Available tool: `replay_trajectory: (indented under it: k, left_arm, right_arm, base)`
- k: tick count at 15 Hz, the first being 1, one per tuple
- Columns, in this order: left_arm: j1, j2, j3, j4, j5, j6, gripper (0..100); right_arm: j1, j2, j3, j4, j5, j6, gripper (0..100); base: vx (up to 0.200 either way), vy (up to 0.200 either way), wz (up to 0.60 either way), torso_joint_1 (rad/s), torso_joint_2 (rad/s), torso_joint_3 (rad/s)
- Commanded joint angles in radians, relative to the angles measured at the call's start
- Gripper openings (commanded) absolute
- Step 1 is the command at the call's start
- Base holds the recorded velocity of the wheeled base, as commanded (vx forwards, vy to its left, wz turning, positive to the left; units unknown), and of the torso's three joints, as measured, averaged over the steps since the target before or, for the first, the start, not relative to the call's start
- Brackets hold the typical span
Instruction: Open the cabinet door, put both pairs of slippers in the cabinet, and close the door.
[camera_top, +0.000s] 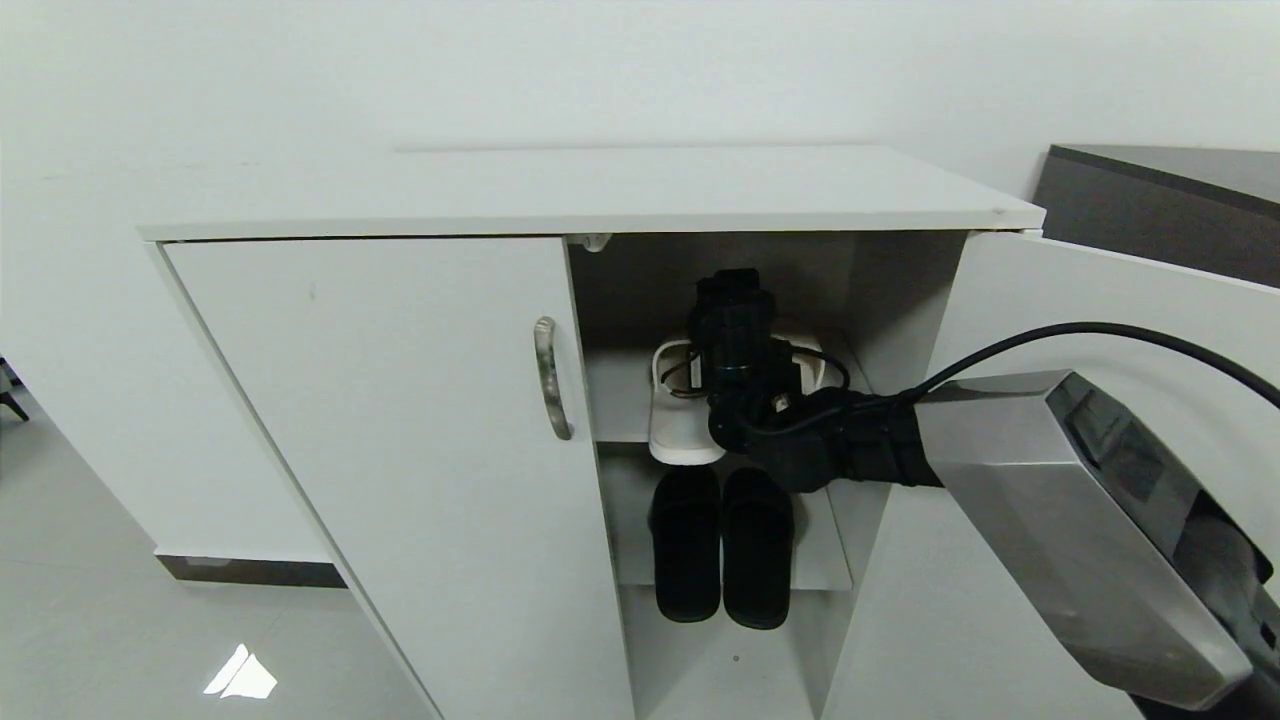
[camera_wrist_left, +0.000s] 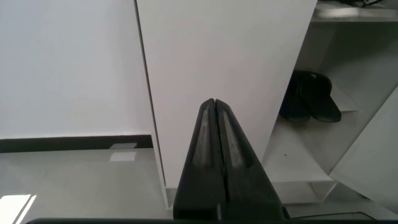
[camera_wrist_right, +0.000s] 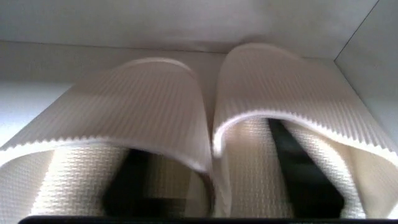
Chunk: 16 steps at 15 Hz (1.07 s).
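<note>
The white cabinet (camera_top: 590, 190) has its right door (camera_top: 1100, 300) swung open and its left door (camera_top: 400, 420) closed. My right gripper (camera_top: 735, 300) is inside, over the upper shelf, at the pair of white slippers (camera_top: 680, 425) (camera_wrist_right: 155, 106) lying there. Its dark fingers (camera_wrist_right: 305, 180) stand apart, one inside each slipper, with the two inner straps between them, so it is open. The black slippers (camera_top: 720, 545) (camera_wrist_left: 311, 96) lie side by side on the lower shelf. My left gripper (camera_wrist_left: 214, 106) hangs shut and empty, low in front of the closed left door (camera_wrist_left: 224, 56).
A metal handle (camera_top: 548, 378) is on the closed left door. The heel of one white slipper overhangs the upper shelf's front edge. The open door stands close beside my right arm. A dark counter (camera_top: 1160, 200) is at the back right. Grey floor (camera_top: 120, 620) lies to the left.
</note>
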Motion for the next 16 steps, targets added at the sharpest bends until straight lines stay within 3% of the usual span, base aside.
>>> replay_trajectory:
  k: [1,5,11,14,15,16]
  left_arm:
    - [0.0,0.0,0.0,0.0,0.0,0.0,0]
    - [0.0,0.0,0.0,0.0,0.001,-0.002,0]
    - [0.0,0.0,0.0,0.0,0.0,0.0,0]
    - [0.0,0.0,0.0,0.0,0.0,0.0,0]
    - [0.0,0.0,0.0,0.0,0.0,0.0,0]
    - [0.0,0.0,0.0,0.0,0.0,0.0,0]
  right_arm:
    - [0.014,-0.049,0.067,-0.001,-0.001,0.02,100]
    - [0.052,-0.194,0.32,-0.038,0.001,0.077,100]
    - [0.108,-0.361,0.602,-0.258,0.05,0.077,100]
    - [0.141,-0.428,0.728,-0.3,0.053,0.089,100]
    - [0.154,-0.448,0.774,-0.331,0.057,0.088,0]
    - [0.161,-0.47,0.818,-0.359,0.064,0.086,0]
  base:
    - [0.0,0.0,0.0,0.0,0.0,0.0]
    - [0.0,0.0,0.0,0.0,0.0,0.0]
    - [0.0,0.0,0.0,0.0,0.0,0.0]
    - [-0.2,0.0,0.0,0.002,0.0,0.001]
    - [-0.2,0.0,0.0,0.007,0.0,0.007]
    - [-0.2,0.0,0.0,-0.002,0.01,0.002]
